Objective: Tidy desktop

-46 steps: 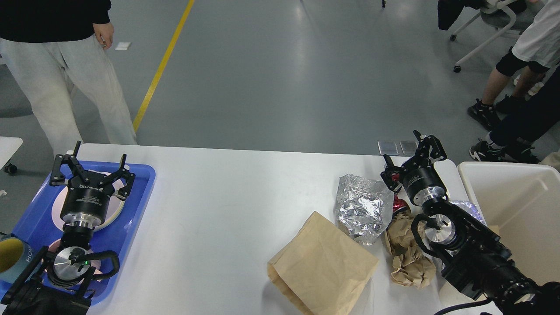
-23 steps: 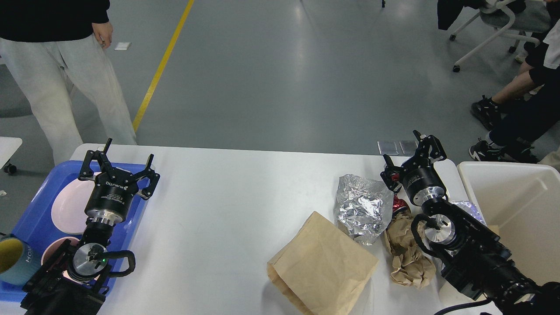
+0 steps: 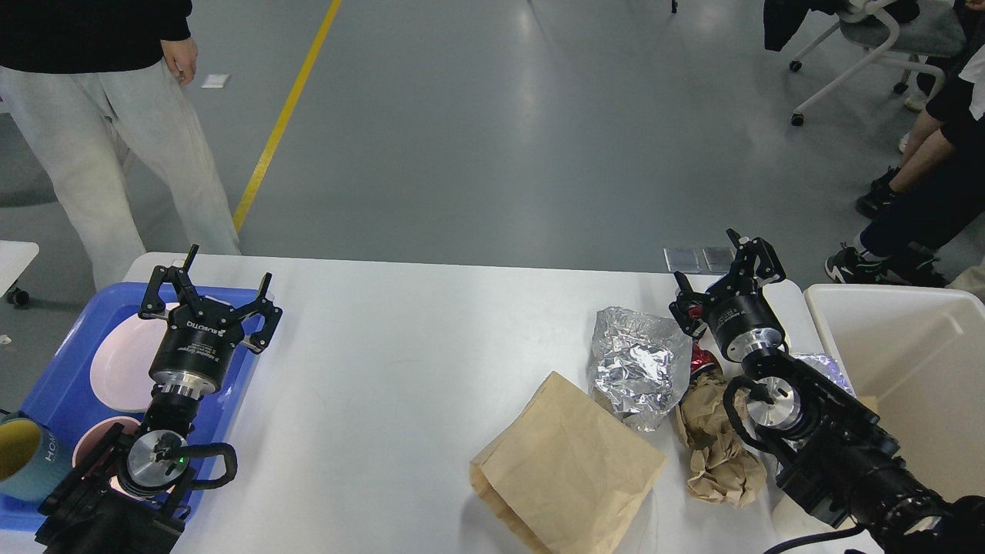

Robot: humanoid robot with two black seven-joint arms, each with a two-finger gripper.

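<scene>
The white desktop (image 3: 431, 338) fills the lower view. On its right part lie a brown paper bag (image 3: 568, 465), a crumpled foil sheet (image 3: 639, 363), a crumpled brown paper wad (image 3: 716, 446) and a red item (image 3: 702, 358) half hidden by my right arm. My right gripper (image 3: 719, 265) hangs open above the table's far right edge, just past the foil, holding nothing. My left gripper (image 3: 219, 278) is open and empty over the right rim of the blue tray (image 3: 54, 385).
The blue tray holds a pink plate (image 3: 123, 362), a pink bowl (image 3: 96, 446) and a teal cup (image 3: 23, 454). A cream-white bin (image 3: 916, 369) stands at the right edge. A person (image 3: 100, 115) stands at the far left corner; seated people (image 3: 923, 177) at far right.
My left gripper moved right and away, from over the pink plate to the tray's right rim, and has held still since. The right arm has not moved.
</scene>
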